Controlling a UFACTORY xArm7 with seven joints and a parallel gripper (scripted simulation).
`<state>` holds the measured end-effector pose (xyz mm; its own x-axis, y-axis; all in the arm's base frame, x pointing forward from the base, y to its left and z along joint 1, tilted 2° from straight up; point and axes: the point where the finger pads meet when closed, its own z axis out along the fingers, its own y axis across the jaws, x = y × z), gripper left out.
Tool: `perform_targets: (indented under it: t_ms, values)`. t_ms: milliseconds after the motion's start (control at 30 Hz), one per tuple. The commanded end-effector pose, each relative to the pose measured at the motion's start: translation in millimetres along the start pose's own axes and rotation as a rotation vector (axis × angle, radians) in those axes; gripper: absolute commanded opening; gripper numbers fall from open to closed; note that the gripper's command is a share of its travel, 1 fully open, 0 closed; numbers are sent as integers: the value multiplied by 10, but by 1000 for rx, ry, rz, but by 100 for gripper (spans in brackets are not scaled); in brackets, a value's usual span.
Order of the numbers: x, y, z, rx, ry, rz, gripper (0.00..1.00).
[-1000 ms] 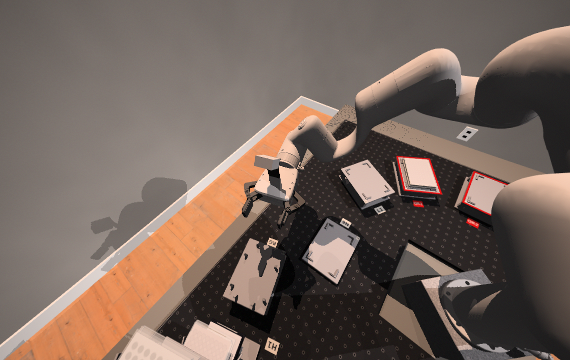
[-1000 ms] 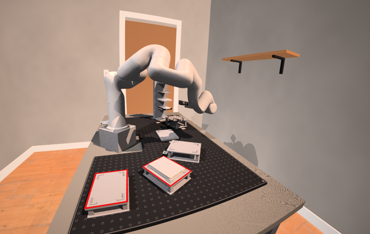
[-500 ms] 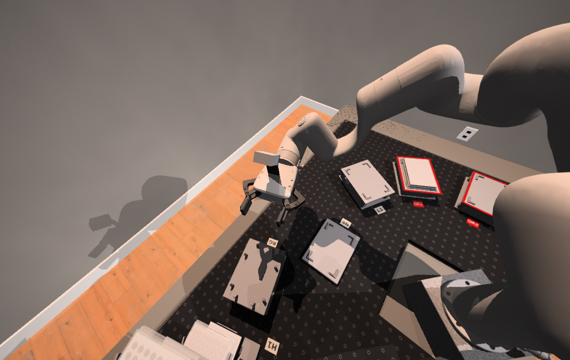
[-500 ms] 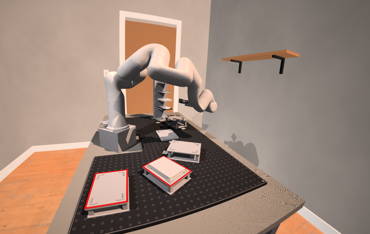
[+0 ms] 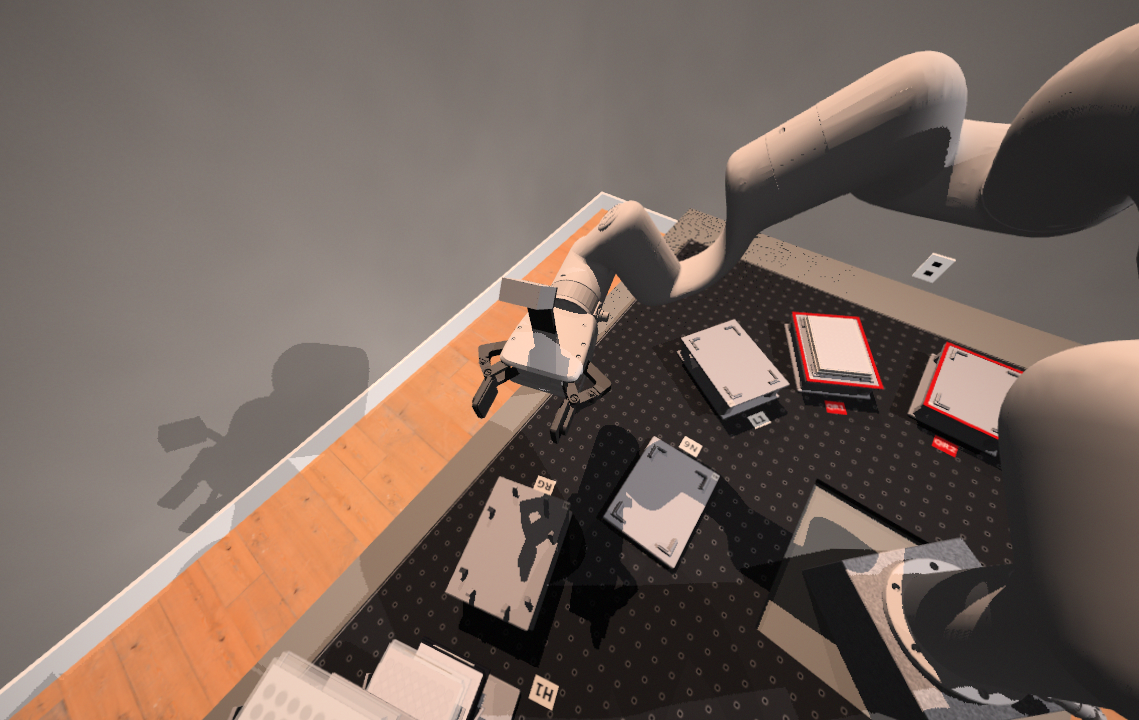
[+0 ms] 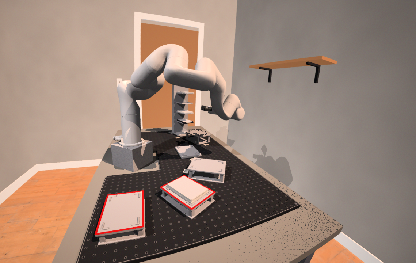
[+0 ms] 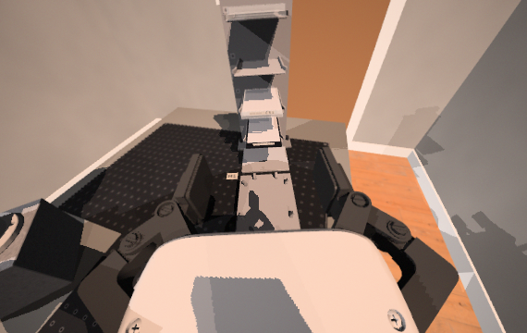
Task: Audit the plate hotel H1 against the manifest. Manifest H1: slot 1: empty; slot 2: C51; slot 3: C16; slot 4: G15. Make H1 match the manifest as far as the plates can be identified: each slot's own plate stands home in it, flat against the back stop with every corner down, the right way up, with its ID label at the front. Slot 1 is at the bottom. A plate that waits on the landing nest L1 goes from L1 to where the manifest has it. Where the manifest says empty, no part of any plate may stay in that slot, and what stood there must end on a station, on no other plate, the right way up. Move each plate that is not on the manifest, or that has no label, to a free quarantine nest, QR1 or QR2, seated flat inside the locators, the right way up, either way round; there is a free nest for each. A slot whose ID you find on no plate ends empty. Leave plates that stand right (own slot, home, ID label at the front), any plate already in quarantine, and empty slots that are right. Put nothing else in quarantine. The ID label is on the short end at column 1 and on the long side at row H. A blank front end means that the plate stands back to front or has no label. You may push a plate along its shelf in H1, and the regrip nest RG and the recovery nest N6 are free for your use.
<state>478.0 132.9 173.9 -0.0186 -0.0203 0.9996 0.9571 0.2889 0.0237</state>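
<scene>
— So, what sits around the claw (image 5: 519, 407)?

— It hangs in the air above the edge of the surface (image 6: 304, 228), over the rim of the black perforated mat (image 6: 248, 199), fingers spread wide with nothing between them. From the wrist view it points along the regrip nest RG (image 7: 268, 203) toward the plate hotel H1 (image 7: 233, 60), which stands at the far end in front of an orange door (image 6: 157, 45).

— Anything between them?

— Only RG itself, lying straight below the line to the hotel. The recovery nest N6 (image 5: 661, 501) lies beside RG, and the landing nest L1 (image 5: 732, 367) is further back, with no plate on it.

— And quarantine?

— Two red-edged nests. QR1 (image 5: 850, 392) carries a plate (image 5: 834, 344); QR2 (image 5: 967, 394) shows only its corner locators.

— Where are the hotel's plates?

— In the wrist view one plate (image 7: 262, 104) sits on a middle shelf with a label strip at its front, and another plate (image 7: 262, 131) on the shelf below. The upper shelves look bare, though the topmost is cut off.

— Can you read the labels?

— No, too small and blurred. In the top view the hotel is cropped at the bottom edge, and the arm (image 5: 1092, 501) covers part of QR2.
</scene>
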Motion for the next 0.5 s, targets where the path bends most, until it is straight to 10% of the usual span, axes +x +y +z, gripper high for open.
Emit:
perform_targets:
  t_ms: [0,467]
  values:
    - [65,6,-1,0,-1,-3,100]
    - [438,5,0,0,-1,-3,100]
